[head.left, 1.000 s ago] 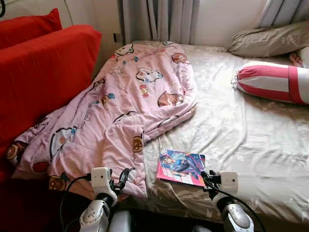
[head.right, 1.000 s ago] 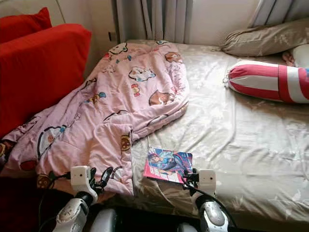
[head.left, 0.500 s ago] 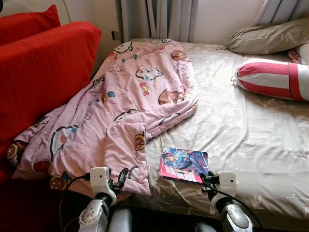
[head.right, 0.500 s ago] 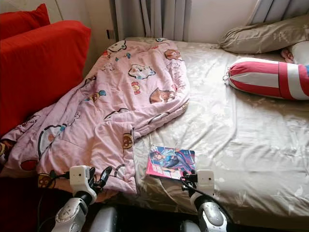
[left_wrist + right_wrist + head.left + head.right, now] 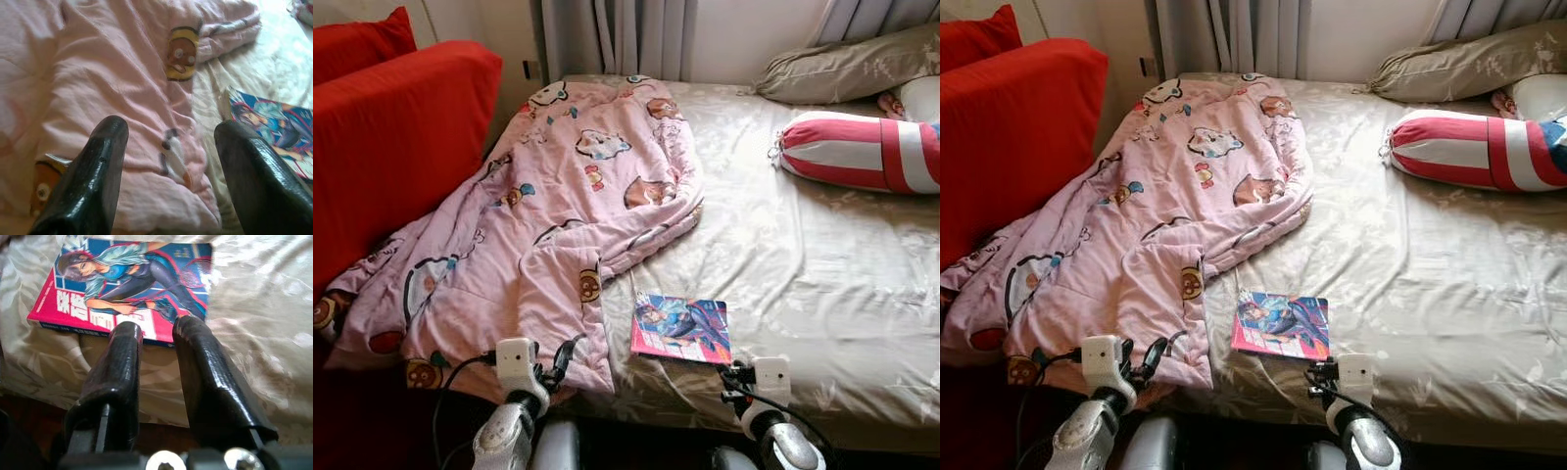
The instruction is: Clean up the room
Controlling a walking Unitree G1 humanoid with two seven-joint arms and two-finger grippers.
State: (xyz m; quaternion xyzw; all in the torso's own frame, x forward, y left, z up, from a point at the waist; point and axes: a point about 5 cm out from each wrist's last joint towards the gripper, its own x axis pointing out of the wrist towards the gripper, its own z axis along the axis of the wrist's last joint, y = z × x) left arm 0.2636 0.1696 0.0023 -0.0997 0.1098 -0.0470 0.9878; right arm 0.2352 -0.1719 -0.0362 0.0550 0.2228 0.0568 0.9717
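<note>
Right wrist view: right pincer [image 5: 156, 330] slightly parted, just off comic book [image 5: 132, 286] near edge.

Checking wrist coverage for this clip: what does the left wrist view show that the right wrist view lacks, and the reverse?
Left wrist: the pink cartoon blanket under the left end effector, whose fingers are spread wide above the fabric. Right wrist: the comic book's whole cover, and the right end effector with a narrow gap between its fingers, short of the book's near edge. Both: the comic book and the beige bedsheet it lies on.
</note>
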